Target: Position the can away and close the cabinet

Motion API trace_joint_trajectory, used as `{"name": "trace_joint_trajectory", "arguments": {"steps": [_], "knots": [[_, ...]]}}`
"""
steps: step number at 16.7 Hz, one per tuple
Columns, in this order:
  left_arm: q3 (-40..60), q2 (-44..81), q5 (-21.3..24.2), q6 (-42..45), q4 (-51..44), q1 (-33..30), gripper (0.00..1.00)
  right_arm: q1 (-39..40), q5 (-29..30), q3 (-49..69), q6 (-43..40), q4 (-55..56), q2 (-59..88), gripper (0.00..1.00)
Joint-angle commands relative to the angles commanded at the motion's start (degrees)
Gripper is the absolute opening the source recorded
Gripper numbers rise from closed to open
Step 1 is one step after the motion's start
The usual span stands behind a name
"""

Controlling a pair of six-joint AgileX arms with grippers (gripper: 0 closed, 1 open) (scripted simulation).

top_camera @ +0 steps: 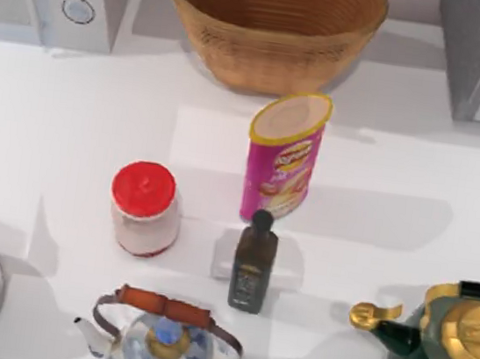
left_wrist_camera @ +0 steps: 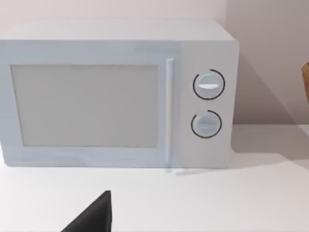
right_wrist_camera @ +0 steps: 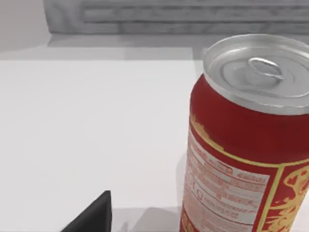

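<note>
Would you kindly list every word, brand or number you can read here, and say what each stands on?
Nothing reads clearly enough to quote.
red can: white and gold print, too blurred.
pink chip tube: logo, illegible.
dark bottle: label too small.
microwave: two dials, no markings legible.

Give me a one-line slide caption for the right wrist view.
Upright red soda can with a silver pull-tab top on the white table, close to the camera, a grey cabinet behind it.

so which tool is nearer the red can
Right. Its wrist view has the red can upright and close in front, while the left wrist view faces the microwave at the table's back left.
</note>
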Motion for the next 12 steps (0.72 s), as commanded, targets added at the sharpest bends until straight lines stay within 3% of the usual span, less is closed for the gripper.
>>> {"name": "trace_joint_trajectory", "arguments": {"steps": [5, 12], "knots": [[0.00, 0.00, 0.00, 0.00, 0.00, 0.00, 1.00, 0.62, 0.57, 1.15, 0.19, -0.38, 0.80, 1.00], [0.00, 0.00, 0.00, 0.00, 0.00, 0.00, 1.00, 5.22, 5.12, 12.65, 1.64, -3.26, 8.92, 1.00]]}}
